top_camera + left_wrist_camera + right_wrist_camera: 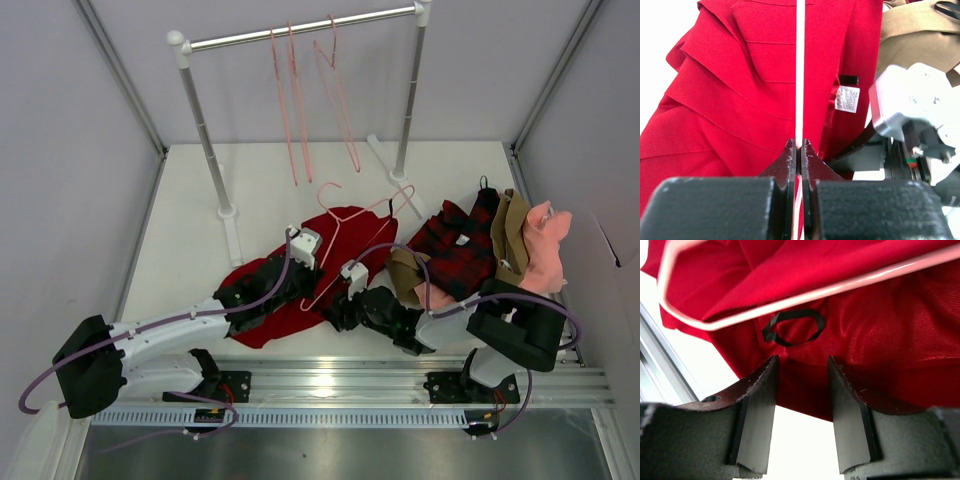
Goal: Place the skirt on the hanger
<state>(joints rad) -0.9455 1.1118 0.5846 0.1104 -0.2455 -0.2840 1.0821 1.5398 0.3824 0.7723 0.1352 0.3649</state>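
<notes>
The deep-red skirt (pixel 300 275) lies crumpled on the white table between my two arms. A salmon-pink wire hanger (pixel 338 222) lies on it, hook toward the rack. My left gripper (pixel 292 268) is over the skirt, and in the left wrist view it (pixel 799 145) is shut on the hanger's wire (pixel 800 75), which runs straight away across the pleated skirt (pixel 740 90). My right gripper (pixel 340 305) is at the skirt's near right edge. In the right wrist view it (pixel 802 365) is open, with the skirt's hem (pixel 890 340) and a black loop (pixel 792 326) just beyond its fingertips and the hanger's corner (pixel 805 295) above.
A clothes rack (pixel 300 30) at the back holds three more pink hangers (pixel 295 100). A pile at the right has a red-and-black plaid garment (pixel 455 245), a tan one (pixel 512 228) and a salmon-pink one (pixel 545 245). Grey walls close in both sides.
</notes>
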